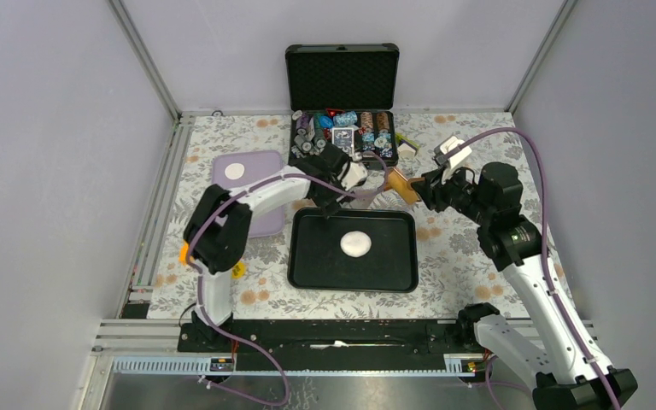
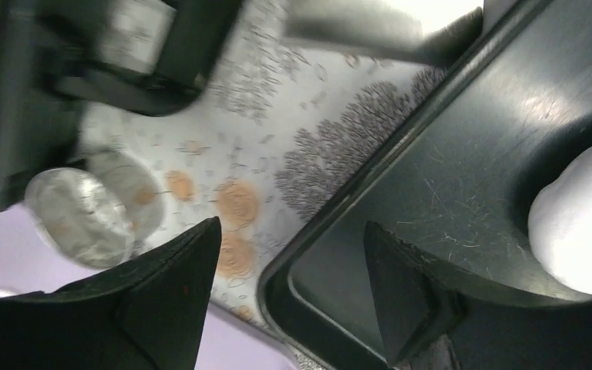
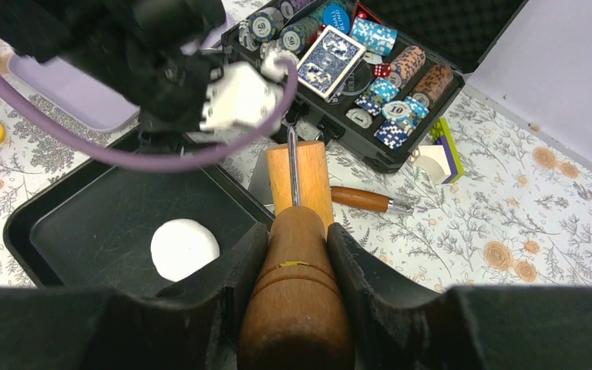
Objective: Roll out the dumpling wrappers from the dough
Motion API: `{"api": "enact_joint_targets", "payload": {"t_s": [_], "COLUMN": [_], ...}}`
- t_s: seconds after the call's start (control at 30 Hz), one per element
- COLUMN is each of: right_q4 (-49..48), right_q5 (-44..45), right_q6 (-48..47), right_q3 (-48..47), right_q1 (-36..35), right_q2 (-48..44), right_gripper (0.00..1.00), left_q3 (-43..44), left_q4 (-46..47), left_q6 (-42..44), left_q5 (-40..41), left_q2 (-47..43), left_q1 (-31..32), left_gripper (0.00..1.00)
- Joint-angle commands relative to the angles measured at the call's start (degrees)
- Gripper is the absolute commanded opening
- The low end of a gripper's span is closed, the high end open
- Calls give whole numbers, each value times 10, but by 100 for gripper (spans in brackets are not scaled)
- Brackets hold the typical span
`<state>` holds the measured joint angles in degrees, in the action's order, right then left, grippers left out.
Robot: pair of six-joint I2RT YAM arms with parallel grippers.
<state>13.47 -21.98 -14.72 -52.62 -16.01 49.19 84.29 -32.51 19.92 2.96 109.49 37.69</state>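
The dough [image 1: 355, 243] is a round white pat in the middle of the black tray [image 1: 307, 273]. It also shows in the right wrist view [image 3: 184, 248] and at the right edge of the left wrist view [image 2: 582, 231]. One dumpling wrapper [image 1: 236, 170], a small white disc, lies on the purple board [image 1: 260, 218]. My left gripper [image 1: 326, 203] is open and empty above the tray's far left corner [image 2: 293, 231]. My right gripper [image 1: 417, 190] is shut on the wooden handle [image 3: 297, 293] of a small roller [image 1: 399, 184], held above the tray's far right corner.
An open poker chip case [image 1: 342, 128] stands at the back, close behind both grippers. A shiny round metal ring [image 2: 85, 208] lies on the cloth by the left gripper. A wooden-handled tool [image 3: 362, 199] lies right of the roller. A yellow chip [image 1: 237, 271] lies left of the tray.
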Motion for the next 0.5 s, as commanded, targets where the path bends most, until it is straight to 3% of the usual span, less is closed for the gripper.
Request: {"api": "enact_joint_targets", "payload": {"t_s": [0.0, 0.33, 0.47], "right_q4": [-49, -26, -15], "right_q5": [4, -4, -5], "right_q6": [1, -3, -13], "right_q3": [-15, -31, -37], "right_q1": [4, 4, 5], "right_q2": [-25, -37, -38], "right_gripper": [0, 0, 0], "left_q3": [23, 65, 83], "left_q4": [-22, -29, -21], "left_q6": [40, 21, 1], "left_q5": [13, 68, 98], "left_q2": [33, 91, 105], "left_q1": [13, 12, 3], "left_gripper": [71, 39, 33]}}
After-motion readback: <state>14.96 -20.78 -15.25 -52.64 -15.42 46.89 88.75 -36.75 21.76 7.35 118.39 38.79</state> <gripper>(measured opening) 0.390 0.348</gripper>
